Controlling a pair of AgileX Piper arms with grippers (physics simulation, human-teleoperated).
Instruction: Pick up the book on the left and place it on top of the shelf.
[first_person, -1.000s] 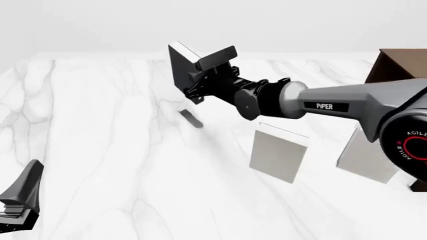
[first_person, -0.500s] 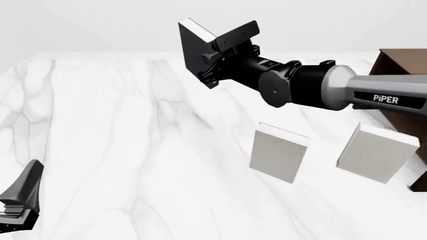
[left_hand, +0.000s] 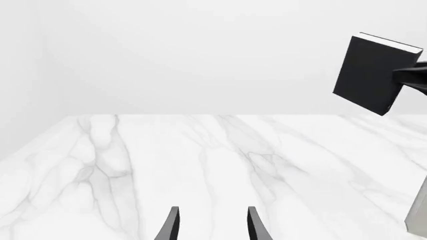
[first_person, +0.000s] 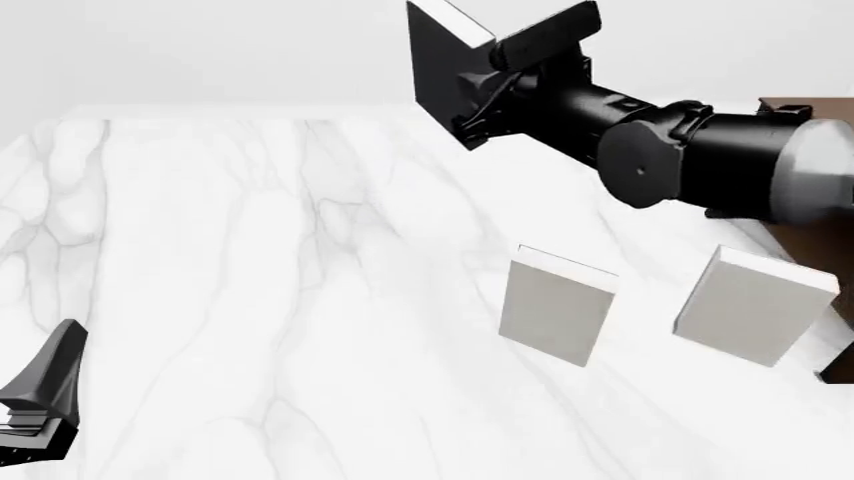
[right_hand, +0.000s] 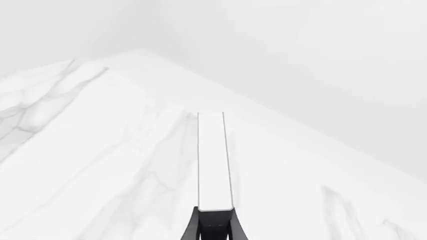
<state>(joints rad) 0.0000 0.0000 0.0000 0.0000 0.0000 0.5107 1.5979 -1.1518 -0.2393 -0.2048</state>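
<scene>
We see the marble table (first_person: 240, 300), the brown shelf (first_person: 801, 112) at three o'clock, and our right gripper (first_person: 497, 62) clenched on the black book (first_person: 438, 60) high at twelve o'clock, mid-carry, next needing a rightward swing over the shelf top, while our left gripper (left_hand: 212, 225) rests released.

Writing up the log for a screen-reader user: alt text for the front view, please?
The right gripper holds the black book clamped and lifted high above the white marble table. Two grey-white books stand below, the shelf peeks in at the right edge, and the left gripper rests low at left.
</scene>
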